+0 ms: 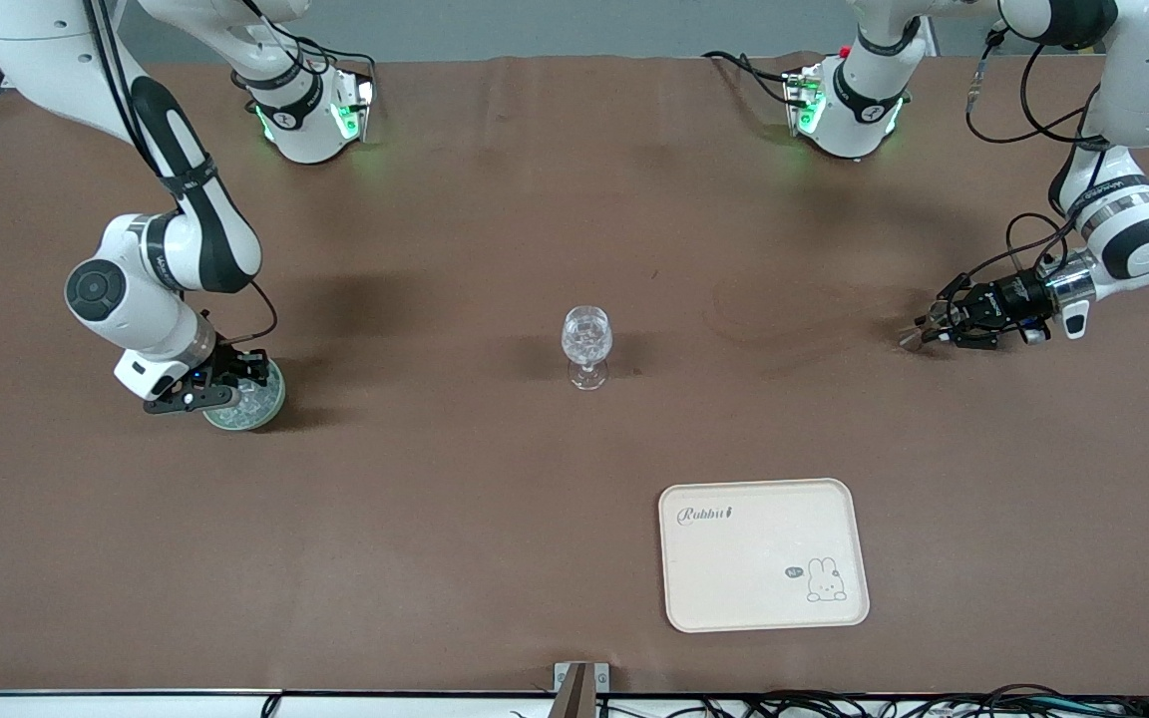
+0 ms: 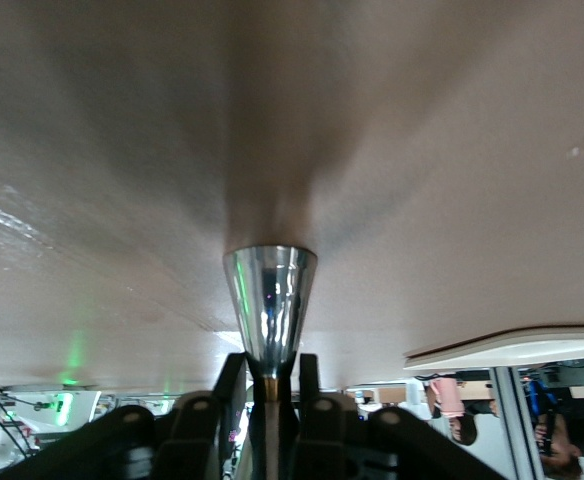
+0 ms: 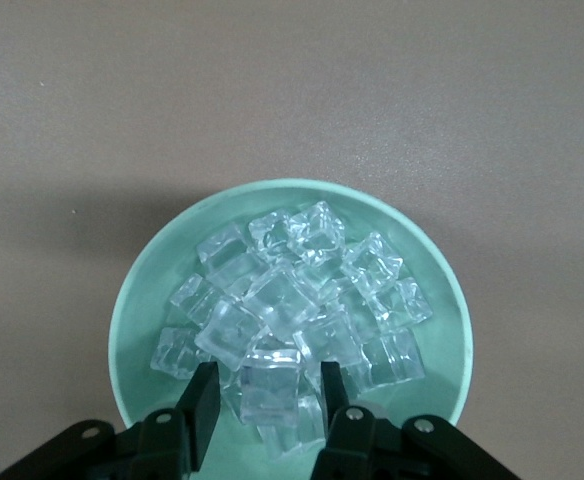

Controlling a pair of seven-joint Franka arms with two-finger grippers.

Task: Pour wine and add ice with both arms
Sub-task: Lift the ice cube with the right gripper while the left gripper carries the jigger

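Observation:
A clear stemmed wine glass point(image 1: 586, 344) stands upright mid-table. A pale green bowl point(image 1: 270, 401) with several clear ice cubes point(image 3: 302, 300) sits toward the right arm's end. My right gripper point(image 1: 225, 384) is low over this bowl. In the right wrist view, the right gripper point(image 3: 264, 375) is open, with a finger on either side of one ice cube point(image 3: 270, 392). My left gripper point(image 1: 919, 334) is just above the table toward the left arm's end. In the left wrist view, the left gripper point(image 2: 270, 365) is closing on the narrow neck of a silvery cone-shaped metal piece point(image 2: 270, 300). No wine bottle is in view.
A cream tray point(image 1: 764, 608) with a rabbit print lies nearer to the front camera than the glass; its edge shows in the left wrist view point(image 2: 512, 348). The brown table point(image 1: 455, 249) holds the two arm bases point(image 1: 310, 120) along the edge farthest from the front camera.

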